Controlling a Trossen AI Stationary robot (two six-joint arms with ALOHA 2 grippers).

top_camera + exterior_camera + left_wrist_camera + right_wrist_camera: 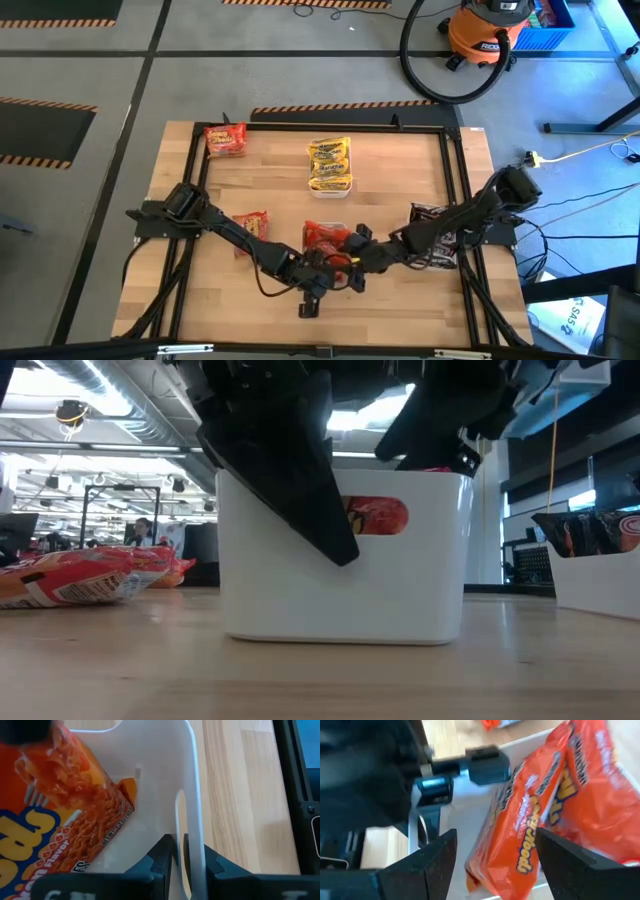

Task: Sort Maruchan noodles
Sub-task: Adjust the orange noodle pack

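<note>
Near the front middle of the wooden worktop [400, 170], both arms meet over a white tray [345, 585] holding red noodle packets [535, 820]. From above, the arms cover most of this tray. The left hand [179, 857] has its two dark fingers closed on the tray's thin end wall, one finger on each side, next to a slot in that wall. The right hand [492, 857] hangs over the red packets with its fingers spread wide and nothing between them. Yellow packets [329, 161] fill a second tray farther back. Dark packets [436, 213] sit in a tray at the right edge, largely hidden under the right arm. Two red packets lie loose: one [226, 139] at the back left corner, another [251, 224] beside the left arm. At table height, the dark arms block the tray's top.
</note>
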